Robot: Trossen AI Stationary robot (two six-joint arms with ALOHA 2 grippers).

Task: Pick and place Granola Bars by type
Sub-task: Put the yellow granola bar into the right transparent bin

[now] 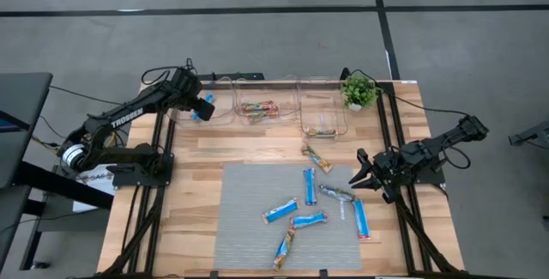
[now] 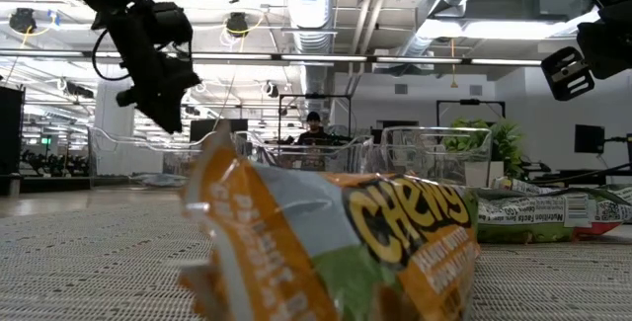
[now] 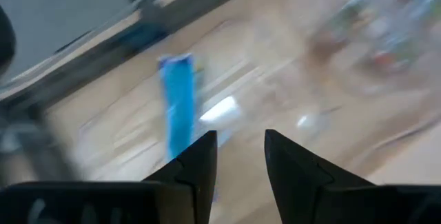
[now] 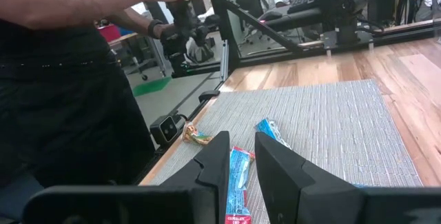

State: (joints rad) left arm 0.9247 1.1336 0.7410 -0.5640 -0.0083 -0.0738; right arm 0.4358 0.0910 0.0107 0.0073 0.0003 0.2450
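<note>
Left gripper (image 1: 207, 107) hangs over the leftmost clear bin (image 1: 190, 118) at the table's far edge. Fingers (image 3: 200, 165) parted a little, nothing between them; a blue bar (image 3: 178, 105) lies in the bin just beyond the tips, apart from them.

Right gripper (image 1: 364, 172) waits raised over the right edge of the grey mat (image 1: 249, 227). Fingers close together, holding nothing; a blue bar (image 4: 238, 177) lies on the mat well beyond and below the tips.

Middle bin (image 1: 260, 108) holds multicoloured bars; right bin (image 1: 322, 124) holds one near its near wall. Potted plant (image 1: 358, 90) stands just right of the bins.

Seven loose bars on or near the mat: one orange-brown bar (image 1: 316, 157) on bare wood beyond the mat's far edge, the rest clustered centre-right. Mat's leftmost strip is bare.

A person (image 4: 62, 86) stands close beside the table in the right wrist view.
</note>
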